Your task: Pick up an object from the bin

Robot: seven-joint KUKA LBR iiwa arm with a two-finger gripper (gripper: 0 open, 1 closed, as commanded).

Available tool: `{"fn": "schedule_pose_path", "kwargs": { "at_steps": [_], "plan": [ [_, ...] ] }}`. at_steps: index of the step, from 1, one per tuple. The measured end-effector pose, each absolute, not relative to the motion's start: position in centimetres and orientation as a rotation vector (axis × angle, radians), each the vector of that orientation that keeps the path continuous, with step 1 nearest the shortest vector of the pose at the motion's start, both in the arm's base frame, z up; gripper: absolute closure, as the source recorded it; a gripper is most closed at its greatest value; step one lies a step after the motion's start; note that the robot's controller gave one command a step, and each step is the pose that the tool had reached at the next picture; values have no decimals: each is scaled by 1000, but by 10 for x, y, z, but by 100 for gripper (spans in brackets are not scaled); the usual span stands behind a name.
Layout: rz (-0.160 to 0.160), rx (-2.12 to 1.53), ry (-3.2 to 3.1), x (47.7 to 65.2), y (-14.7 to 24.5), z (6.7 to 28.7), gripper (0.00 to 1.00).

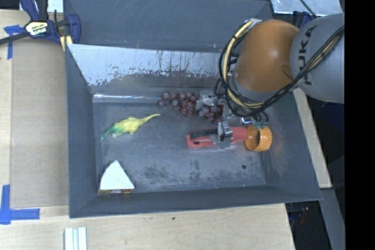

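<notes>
Camera view: arm comes in from the right, orange wrist cover (263, 61) over the right-hand back part of the bin (176, 67). The gripper (224, 130) is down at the floor, right of centre, sitting over the middle of a red flat object (202, 140) that lies roughly left-right. The metal tip overlaps the red object. Can't tell how wide the gripper is, or whether it actually clamps the object; the wrist hides too much.

An orange round piece (259, 139) is at the red object's right end, touching or just beside it; can't tell which.

A dark grape cluster (181, 102) is against the foot of the back wall, just behind and left of the gripper, apart from the red object.

A yellow-green toy lizard (130, 125) lies left of centre, tail pointing to the right and back, well apart from the gripper.

A white wedge (116, 177) sits in the front-left corner, against the front wall.
</notes>
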State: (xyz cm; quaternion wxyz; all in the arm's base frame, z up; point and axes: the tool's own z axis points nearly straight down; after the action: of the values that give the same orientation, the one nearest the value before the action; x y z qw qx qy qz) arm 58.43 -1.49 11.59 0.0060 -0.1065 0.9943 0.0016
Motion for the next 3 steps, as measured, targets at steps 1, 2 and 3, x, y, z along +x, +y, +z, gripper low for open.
{"fn": "schedule_pose_path", "kwargs": {
  "at_steps": [1, 2, 3],
  "plan": [
    [-1, -270, 3118, 577, -30, 113, 0],
    [3, -239, 3122, 579, -10, 103, 0],
    [7, -84, 3126, 571, -20, 82, 0]
  ]
}}
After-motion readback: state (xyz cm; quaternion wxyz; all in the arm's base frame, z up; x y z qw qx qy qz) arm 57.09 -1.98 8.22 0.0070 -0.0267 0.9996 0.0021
